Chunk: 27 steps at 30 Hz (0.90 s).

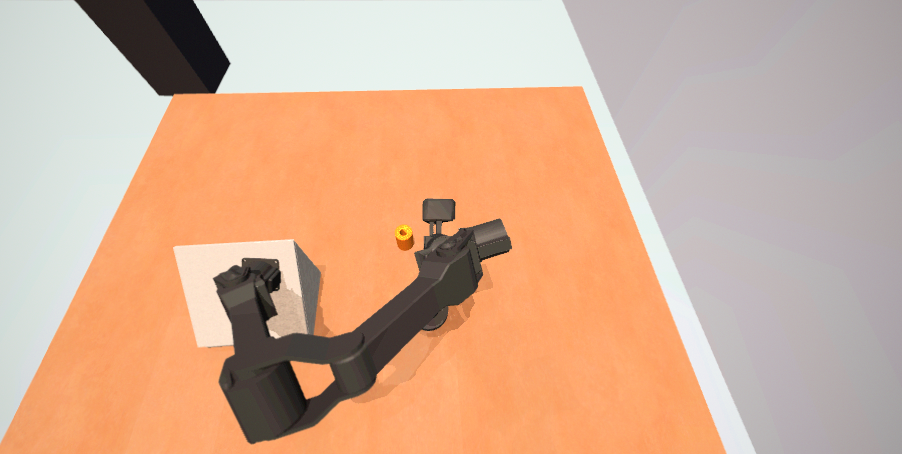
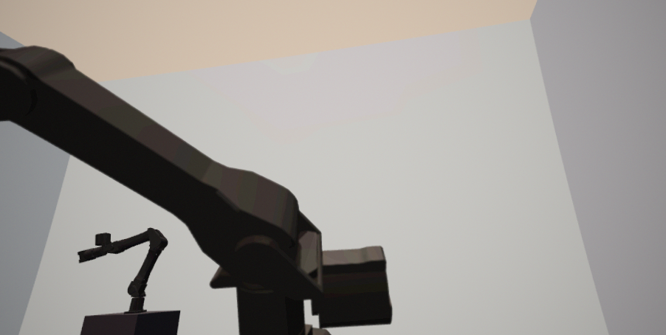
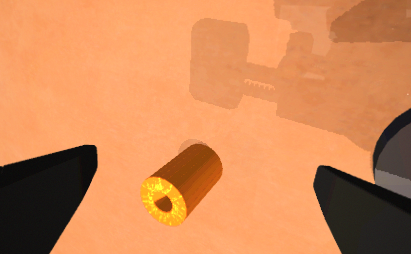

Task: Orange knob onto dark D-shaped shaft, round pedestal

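Note:
The orange knob [image 1: 404,243] [image 3: 197,172] stands upright on the table, its hole facing up. In the wrist view it appears between my two widely spread fingers, a little left of the middle. My gripper [image 3: 208,166] is open and empty, above the table; in the top view its fingers are hidden under the wrist, just right of the knob. The round dark pedestal [image 1: 433,320] is mostly covered by my forearm in the top view. Part of the pedestal [image 3: 401,146] shows at the right edge of the wrist view, behind the right finger. Its shaft is hidden.
My arm's base stands on a pale block [image 1: 196,277] at the left of the orange table [image 1: 353,147]. A dark beam [image 1: 151,15] rises past the table's back left corner. In the exterior view my forearm [image 2: 139,128] crosses the view, and a small second arm [image 2: 148,263] stands far behind.

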Each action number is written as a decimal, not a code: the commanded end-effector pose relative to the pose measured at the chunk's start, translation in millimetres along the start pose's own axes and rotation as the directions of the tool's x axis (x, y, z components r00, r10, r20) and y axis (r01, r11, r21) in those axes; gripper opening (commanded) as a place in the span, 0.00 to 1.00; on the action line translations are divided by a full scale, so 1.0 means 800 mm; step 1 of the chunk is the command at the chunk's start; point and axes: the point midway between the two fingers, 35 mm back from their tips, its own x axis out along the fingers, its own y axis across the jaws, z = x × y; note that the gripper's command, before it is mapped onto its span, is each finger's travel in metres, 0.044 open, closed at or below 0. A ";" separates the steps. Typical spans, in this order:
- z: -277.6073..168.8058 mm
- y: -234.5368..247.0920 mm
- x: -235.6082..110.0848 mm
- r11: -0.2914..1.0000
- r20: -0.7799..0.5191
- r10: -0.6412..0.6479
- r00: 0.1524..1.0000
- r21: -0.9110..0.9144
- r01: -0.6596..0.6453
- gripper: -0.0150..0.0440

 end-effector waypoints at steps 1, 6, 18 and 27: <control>-0.058 0.053 0.012 0.965 -0.017 -0.261 0.965 0.002 0.261 1.00; -0.092 0.092 0.014 0.894 0.087 -0.448 0.890 0.013 0.448 1.00; -0.092 0.092 0.017 0.890 0.093 -0.454 0.886 0.014 0.455 1.00; -0.088 0.072 0.054 0.890 0.093 -0.455 0.885 0.014 0.456 1.00</control>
